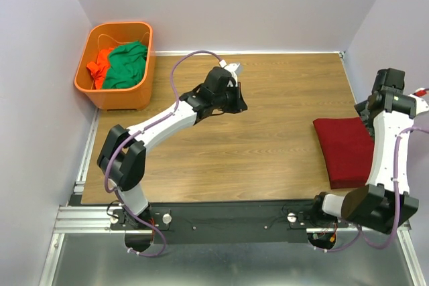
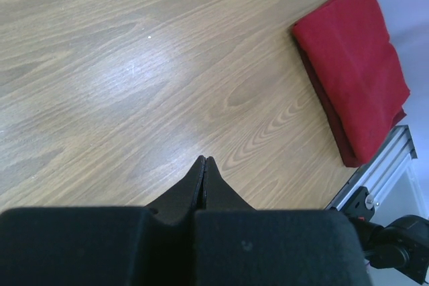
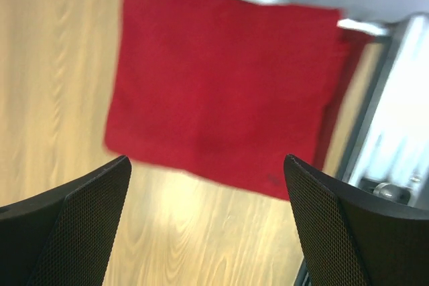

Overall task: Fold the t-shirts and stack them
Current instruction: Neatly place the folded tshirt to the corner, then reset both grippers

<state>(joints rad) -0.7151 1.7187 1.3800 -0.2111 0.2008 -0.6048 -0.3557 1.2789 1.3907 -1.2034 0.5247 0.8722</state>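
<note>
A folded pile of maroon t-shirts (image 1: 343,150) lies flat at the table's right edge; how many layers it holds I cannot tell. In the left wrist view the pile (image 2: 355,65) sits far off at the upper right. My left gripper (image 2: 204,160) is shut with nothing in it, hovering over bare wood near the table's middle (image 1: 238,102). My right gripper (image 3: 206,160) stands wide open above the back edge of the pile (image 3: 221,85), and nothing is between its fingers.
An orange basket (image 1: 137,92) stands at the back left corner, holding a green garment (image 1: 127,65) and a bright orange one (image 1: 100,65). A metal rail (image 2: 375,179) runs along the table's near edge. Walls close in the back and both sides.
</note>
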